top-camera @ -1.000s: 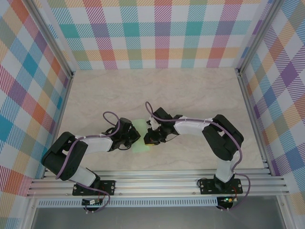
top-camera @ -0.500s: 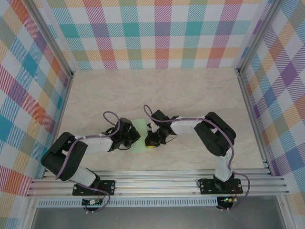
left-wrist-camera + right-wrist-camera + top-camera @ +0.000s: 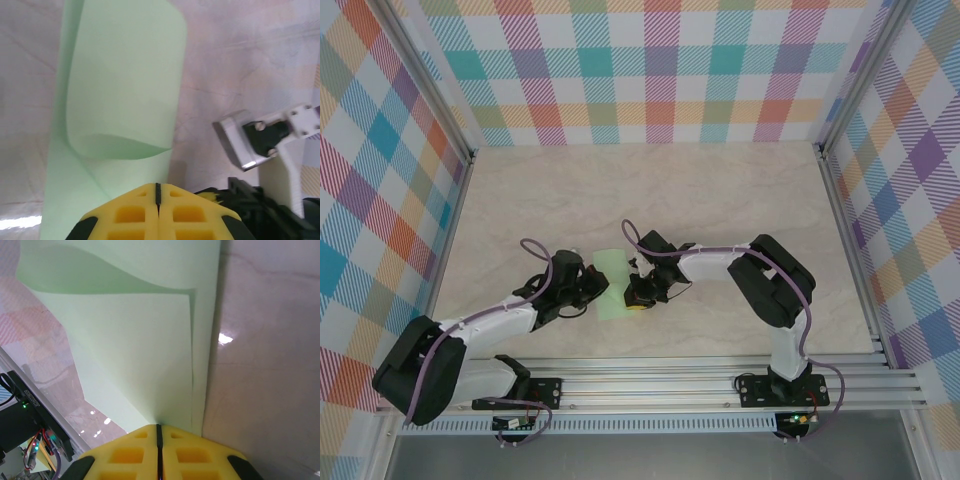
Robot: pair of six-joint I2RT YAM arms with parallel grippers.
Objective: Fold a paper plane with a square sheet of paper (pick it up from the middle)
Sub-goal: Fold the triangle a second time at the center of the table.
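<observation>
Top view, paper: the pale green sheet of thin paper [image 3: 613,283] lies on the pale marbled bench [image 3: 720,200], towards the near edge and a little left of centre, between my two claws. It reads as a narrow strip here, so I take it to be doubled over rather than flat.
Top view, left claw: my left claw [image 3: 597,290] is at the sheet's left side, touching it or just over it.
Top view, right claw: my right claw [image 3: 638,295] is at the sheet's right side, by its near corner.
Left wrist view, paper: the sheet [image 3: 125,75] has one layer flat on the bench and an upper flap curling over in a soft round bend, not a pressed crease.
Left wrist view, claw: my left claw [image 3: 158,192] has its yellow fingers [image 3: 130,216] pressed together, with only a thin seam between them. The lower layer passes beneath them, and I cannot tell whether any paper is nipped.
Right wrist view, paper: the sheet [image 3: 125,350] shows two layers, the upper one's straight edge just inside the lower one's.
Right wrist view, claw: my right claw [image 3: 158,429] is likewise pressed together, and the paper narrows right down to its tips. I cannot tell whether it pinches the paper or merely touches it.
Handling: I judge the sheet very light, limp and slippery on this smooth bench. It should spring back from an unpressed fold, and any stray dent will stay.
Where to hold: a shallow pinch on the lifted flap's free edge, with my other claw pinning the lower layer near the bend. Flat paper offers nothing to grip.
</observation>
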